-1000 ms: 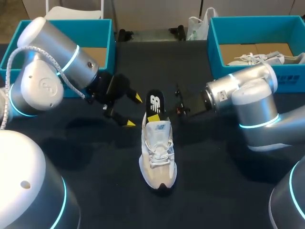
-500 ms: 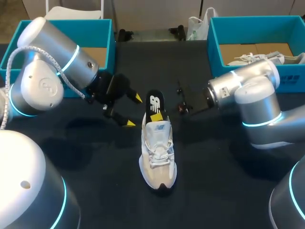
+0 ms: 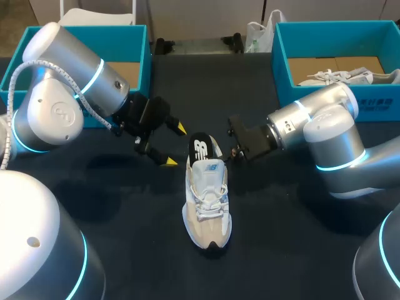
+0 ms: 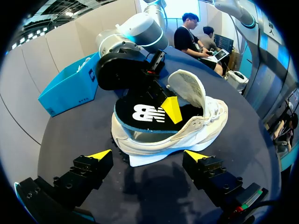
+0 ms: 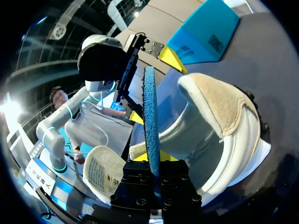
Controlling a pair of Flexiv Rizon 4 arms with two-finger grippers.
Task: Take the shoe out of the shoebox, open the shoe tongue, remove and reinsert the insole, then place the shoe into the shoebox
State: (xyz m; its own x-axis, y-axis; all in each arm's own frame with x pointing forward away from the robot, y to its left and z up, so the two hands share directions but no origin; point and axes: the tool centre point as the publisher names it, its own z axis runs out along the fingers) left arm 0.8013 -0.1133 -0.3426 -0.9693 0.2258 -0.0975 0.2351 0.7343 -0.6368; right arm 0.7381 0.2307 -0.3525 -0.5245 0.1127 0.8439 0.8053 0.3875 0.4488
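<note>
Robotics lab: silver left arm [image 3: 62, 100] & right arm [image 3: 331, 131] w/ lit cyan rings over a black table [image 3: 125, 237]; teal left shoebox [image 3: 142, 50], right shoebox [image 3: 281, 59] at far corners.

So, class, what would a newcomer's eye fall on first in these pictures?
The pale shoe in the middle, its black insole standing out of the heel, gripped by the right pincer. The open left pincer hangs beside the heel, and a blue box at the far right corner holds a second shoe.
</note>
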